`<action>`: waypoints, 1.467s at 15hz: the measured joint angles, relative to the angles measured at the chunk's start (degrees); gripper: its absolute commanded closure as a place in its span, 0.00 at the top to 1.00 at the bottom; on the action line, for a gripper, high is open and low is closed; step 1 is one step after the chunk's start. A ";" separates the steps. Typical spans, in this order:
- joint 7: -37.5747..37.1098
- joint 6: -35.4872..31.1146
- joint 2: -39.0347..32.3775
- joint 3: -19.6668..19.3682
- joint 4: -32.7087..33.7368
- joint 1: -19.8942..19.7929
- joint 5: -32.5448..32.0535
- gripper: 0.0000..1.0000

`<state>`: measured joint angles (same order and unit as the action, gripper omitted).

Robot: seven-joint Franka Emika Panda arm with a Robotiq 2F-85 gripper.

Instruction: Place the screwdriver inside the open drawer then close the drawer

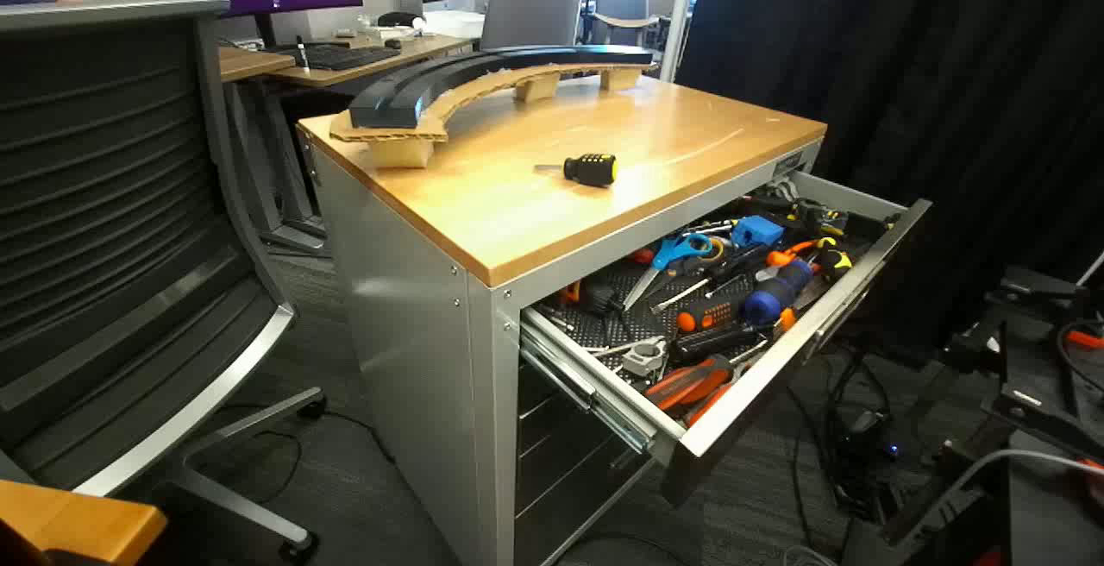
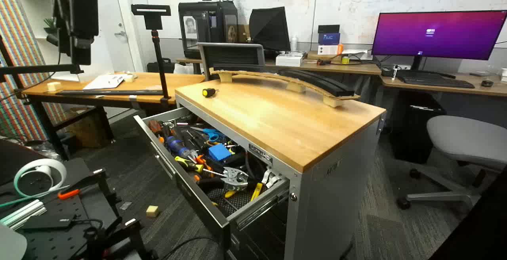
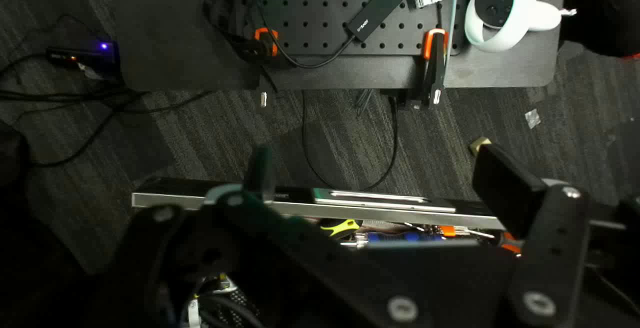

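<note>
The screwdriver (image 1: 591, 170) is short and black with yellow spots. It lies on the wooden cabinet top, also seen in an exterior view (image 2: 208, 92), and is out of sight in the wrist view. The drawer (image 1: 807, 324) is the uppermost one, pulled out and full of tools. Its front rim shows in an exterior view (image 2: 200, 194) and in the wrist view (image 3: 390, 216). My gripper (image 3: 382, 180) is open and empty, its fingers wide apart over the drawer's front edge. A dark gripper shape (image 2: 81, 54) hangs at the upper left in an exterior view, apart from the screwdriver.
A curved black track on cardboard (image 1: 483, 87) stands on blocks along the back of the cabinet top. Blue scissors (image 1: 677, 255) and a blue block (image 2: 219, 152) lie in the drawer. A black cart (image 3: 340, 70) faces the drawer. A chair (image 1: 129, 229) stands beside the cabinet.
</note>
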<state>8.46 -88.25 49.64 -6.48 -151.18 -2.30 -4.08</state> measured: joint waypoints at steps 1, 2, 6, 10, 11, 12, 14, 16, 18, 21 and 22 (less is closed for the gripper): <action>0.00 -0.03 0.02 0.00 0.07 0.00 0.00 1.00; 0.00 -0.03 0.03 0.00 0.16 0.00 0.00 1.00; 0.00 -0.03 0.05 0.00 0.22 0.00 0.00 1.00; 0.05 -0.30 -0.43 0.20 0.08 0.24 0.19 1.00; -0.08 -1.27 -1.61 0.87 0.28 0.88 0.75 1.00; -0.20 -2.78 -3.56 2.22 0.65 2.07 1.48 1.00; -0.98 -6.70 -8.69 6.22 1.67 5.31 2.03 1.00; -2.01 -11.18 -14.91 10.74 3.20 8.13 2.02 1.00; -3.30 -16.45 -21.56 14.25 5.52 10.12 1.99 1.00; -5.03 -24.91 -32.12 17.53 10.51 11.70 1.78 1.00; -5.86 -27.75 -35.64 18.29 12.49 11.93 1.19 1.00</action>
<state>2.59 -116.00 14.00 11.80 -138.68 9.63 -2.89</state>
